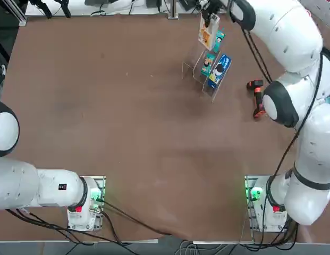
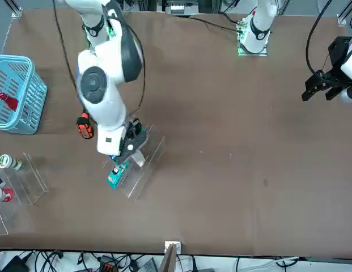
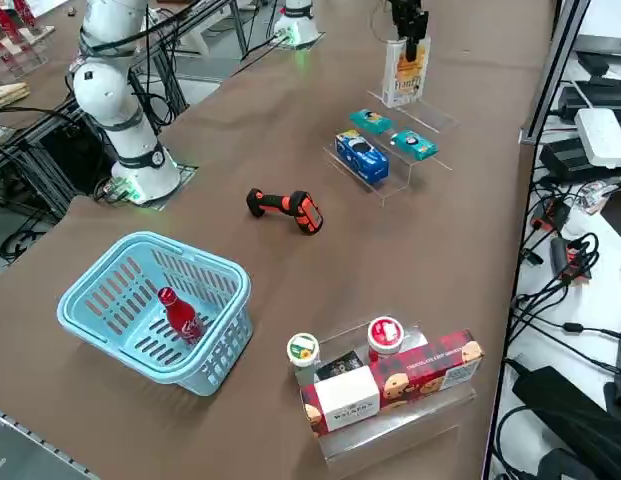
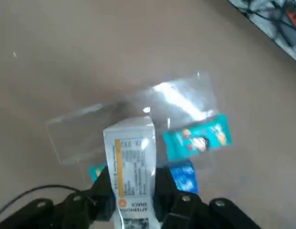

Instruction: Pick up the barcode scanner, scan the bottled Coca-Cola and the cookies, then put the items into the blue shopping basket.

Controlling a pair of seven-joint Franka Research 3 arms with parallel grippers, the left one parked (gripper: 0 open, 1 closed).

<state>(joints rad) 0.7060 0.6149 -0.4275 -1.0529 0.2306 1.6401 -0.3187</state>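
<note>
My right gripper [image 3: 408, 30] is shut on the top of the cookies [image 3: 405, 72], a tall white box with a yellow-orange picture. The box stands upright at the far tier of a clear rack [image 3: 435, 118]; I cannot tell if it is lifted off. In the wrist view the cookies [image 4: 131, 162] sit between both fingers [image 4: 102, 191]. The black and orange barcode scanner [image 3: 285, 207] lies on the table, away from the gripper. The red bottled Coca-Cola [image 3: 180, 315] lies inside the blue shopping basket [image 3: 95, 290] at the table's right end.
Two teal packets [image 3: 371, 121] and a blue packet [image 3: 361, 157] sit on the lower tiers of the clear rack. A second clear stand [image 3: 390, 425] beside the basket holds a red box, a white packet and two capped bottles. Cables hang beyond the far table edge.
</note>
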